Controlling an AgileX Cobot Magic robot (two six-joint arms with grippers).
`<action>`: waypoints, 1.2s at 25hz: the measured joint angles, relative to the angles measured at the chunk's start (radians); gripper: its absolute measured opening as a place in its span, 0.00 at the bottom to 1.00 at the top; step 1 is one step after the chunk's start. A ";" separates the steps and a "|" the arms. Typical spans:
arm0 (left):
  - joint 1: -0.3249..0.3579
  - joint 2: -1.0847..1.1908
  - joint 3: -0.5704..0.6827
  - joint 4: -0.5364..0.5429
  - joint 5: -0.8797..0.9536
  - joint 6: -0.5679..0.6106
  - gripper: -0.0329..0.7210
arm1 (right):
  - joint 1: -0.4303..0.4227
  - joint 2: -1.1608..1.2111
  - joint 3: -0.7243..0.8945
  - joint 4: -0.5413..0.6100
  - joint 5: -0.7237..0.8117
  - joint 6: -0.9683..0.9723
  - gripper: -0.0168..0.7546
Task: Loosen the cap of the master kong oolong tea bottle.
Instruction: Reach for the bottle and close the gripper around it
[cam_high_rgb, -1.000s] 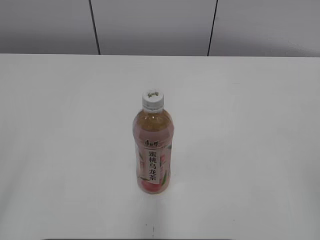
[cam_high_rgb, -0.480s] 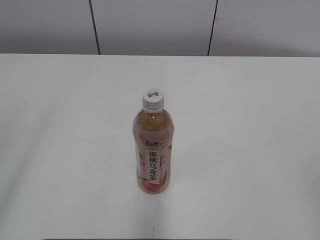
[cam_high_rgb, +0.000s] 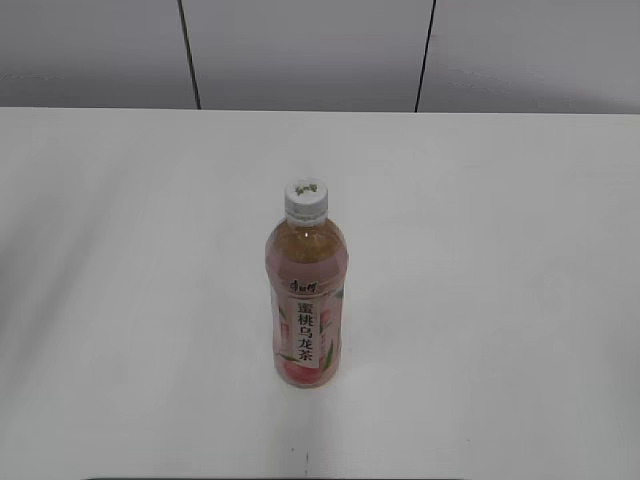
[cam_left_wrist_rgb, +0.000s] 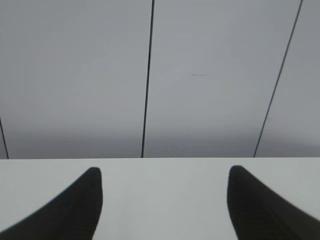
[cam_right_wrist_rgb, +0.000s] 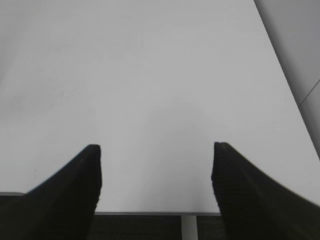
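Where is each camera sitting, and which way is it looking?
Exterior view: above the near table edge, slanting down at the tea bottle with its white cap; no robot part shows.
Left wrist view: high over the table, facing the grey wall; the open left gripper frames the bottom.
Right wrist view: lower, tilted down at bare tabletop; the open right gripper shows.
Shared: all three see the white table; exterior and left wrist both see the wall.
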 joint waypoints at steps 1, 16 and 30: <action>0.000 0.053 0.000 -0.004 -0.042 0.004 0.68 | 0.000 0.000 0.000 0.000 0.000 0.000 0.70; -0.075 0.689 0.000 0.008 -0.574 0.009 0.66 | 0.000 0.000 0.000 0.000 0.000 0.000 0.70; -0.276 0.777 0.067 0.150 -0.725 -0.041 0.66 | 0.000 0.000 0.000 0.000 0.000 0.000 0.70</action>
